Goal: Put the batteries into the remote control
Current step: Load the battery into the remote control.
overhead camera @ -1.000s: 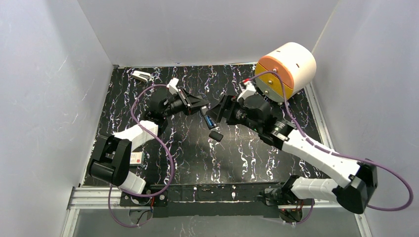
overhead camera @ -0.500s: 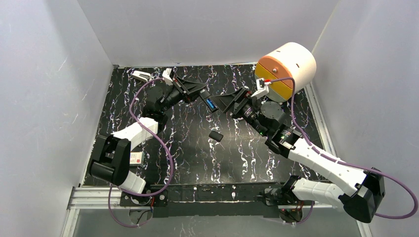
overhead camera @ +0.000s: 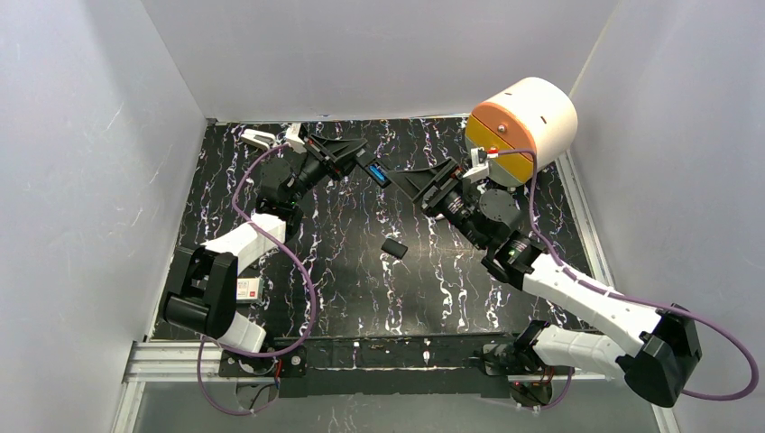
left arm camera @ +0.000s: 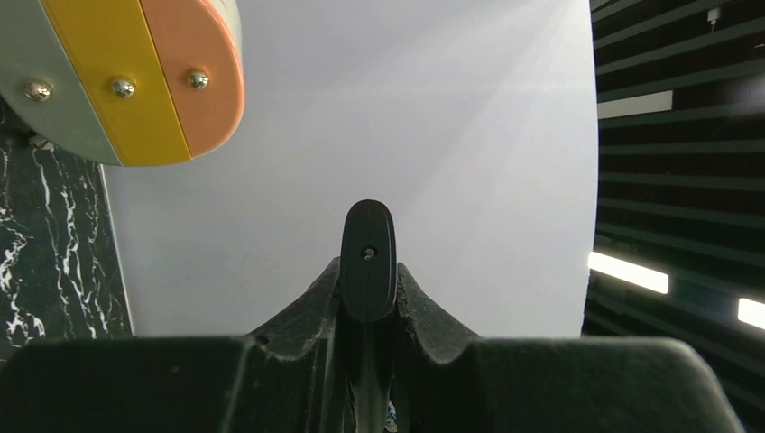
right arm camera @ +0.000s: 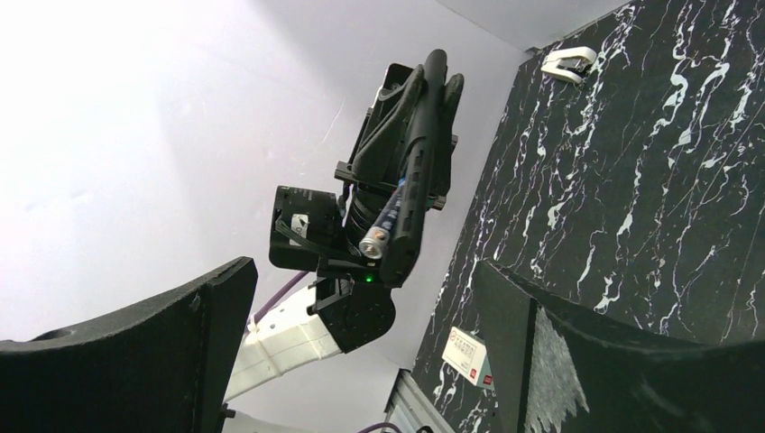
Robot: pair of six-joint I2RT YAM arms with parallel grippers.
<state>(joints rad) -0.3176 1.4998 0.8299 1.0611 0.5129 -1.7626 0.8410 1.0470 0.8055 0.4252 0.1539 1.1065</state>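
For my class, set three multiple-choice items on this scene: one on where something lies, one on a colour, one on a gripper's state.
1. Where does the loose black piece lie on the table?
A) mid-table, between the arms
B) at the near edge
C) in the far left corner

2. What colour is the battery seated in the remote?
A) red
B) blue
C) yellow

3. How does the right gripper stand?
A) shut on the remote
B) shut on nothing
C) open, holding nothing

Answers:
1 A: the top view shows it on the marbled surface between both arms.
2 B: blue shows in the remote held by the left gripper.
3 C: its fingers are spread with nothing between them.
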